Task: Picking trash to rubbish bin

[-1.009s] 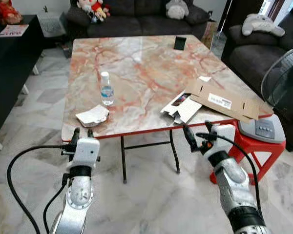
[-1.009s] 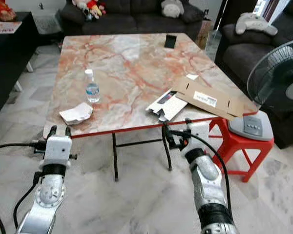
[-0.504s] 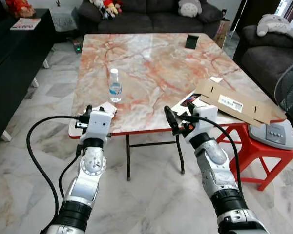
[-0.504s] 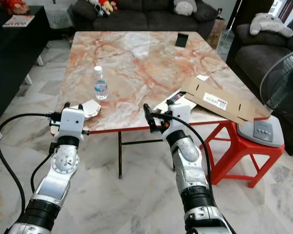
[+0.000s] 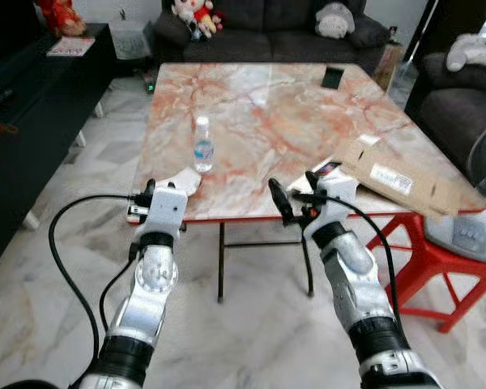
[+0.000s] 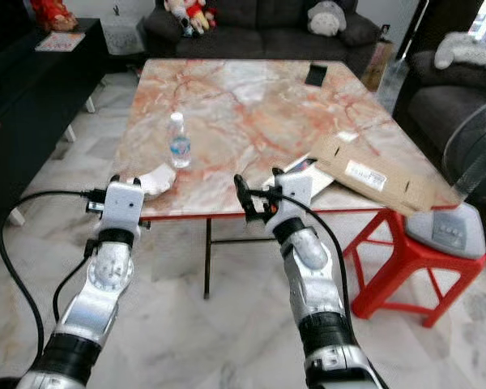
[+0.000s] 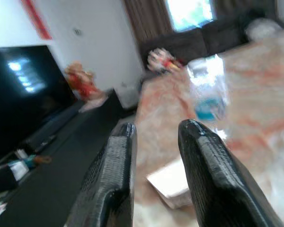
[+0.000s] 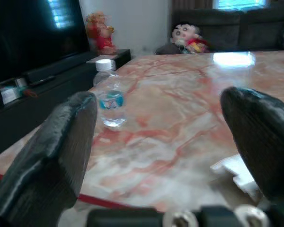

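A crumpled white paper (image 5: 183, 181) lies at the marble table's (image 5: 259, 121) front-left edge, with a small water bottle (image 5: 202, 144) standing just behind it. A flattened cardboard box (image 5: 405, 174) and a torn white carton (image 5: 324, 170) lie at the front right. My left gripper (image 5: 143, 193) hovers at the table's edge, just short of the paper, its fingers (image 7: 120, 165) slightly apart and empty. My right gripper (image 5: 292, 180) is at the front edge near the carton, wide open and empty. In the right wrist view the bottle (image 8: 109, 101) shows between the fingers (image 8: 61, 142).
A black phone (image 5: 332, 78) lies at the table's far side. A red stool (image 5: 437, 267) carrying a fan base (image 5: 470, 235) stands to the right. A dark sofa (image 5: 267, 32) with plush toys is behind the table, and a black cabinet (image 5: 32, 105) is on the left.
The camera has swung leftward. Both arms have risen to the table's front edge; the left gripper now sits by the white paper.
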### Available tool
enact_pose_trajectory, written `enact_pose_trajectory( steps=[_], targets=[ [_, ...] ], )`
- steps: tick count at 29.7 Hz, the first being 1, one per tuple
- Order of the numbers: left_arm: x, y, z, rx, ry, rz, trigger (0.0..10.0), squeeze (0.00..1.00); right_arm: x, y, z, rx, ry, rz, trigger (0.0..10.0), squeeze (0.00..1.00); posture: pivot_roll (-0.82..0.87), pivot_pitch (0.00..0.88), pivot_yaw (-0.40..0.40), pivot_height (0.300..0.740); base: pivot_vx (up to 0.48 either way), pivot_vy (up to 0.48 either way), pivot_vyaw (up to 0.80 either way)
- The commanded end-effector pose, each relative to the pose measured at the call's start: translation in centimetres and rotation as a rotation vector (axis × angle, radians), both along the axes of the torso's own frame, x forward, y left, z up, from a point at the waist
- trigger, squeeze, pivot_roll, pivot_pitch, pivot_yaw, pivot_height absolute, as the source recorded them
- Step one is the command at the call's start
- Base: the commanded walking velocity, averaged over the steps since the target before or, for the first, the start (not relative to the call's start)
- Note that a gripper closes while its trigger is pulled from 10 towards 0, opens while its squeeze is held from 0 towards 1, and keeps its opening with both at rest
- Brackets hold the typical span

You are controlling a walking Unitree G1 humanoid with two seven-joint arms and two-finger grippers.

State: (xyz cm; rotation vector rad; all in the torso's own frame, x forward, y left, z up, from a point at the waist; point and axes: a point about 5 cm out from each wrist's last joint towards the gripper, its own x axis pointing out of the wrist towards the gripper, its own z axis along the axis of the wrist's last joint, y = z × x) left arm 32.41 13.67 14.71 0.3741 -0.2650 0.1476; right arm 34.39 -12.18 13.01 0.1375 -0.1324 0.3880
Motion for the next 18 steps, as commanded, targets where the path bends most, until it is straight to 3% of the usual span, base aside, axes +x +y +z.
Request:
enact_pose_trajectory(
  steps=[1, 18],
  targets=[
    [0.03, -0.01, -0.59, -0.006, 0.031, 0.007, 10.0, 0.00, 0.08, 0.15, 0.32, -0.004, -0.006, 0.003, 10.0, 0.00, 0.00, 0.040, -0.088, 0.740, 0.266, 0.000, 0.00],
    [-0.07, 0.07, -0.61, -0.003, 0.032, 0.011, 10.0, 0.00, -0.12, 0.45, 0.16, 0.014, 0.011, 0.015, 10.0, 0.00, 0.00, 0.042, -0.087, 0.740, 0.270, 0.000, 0.00]
  ],
)
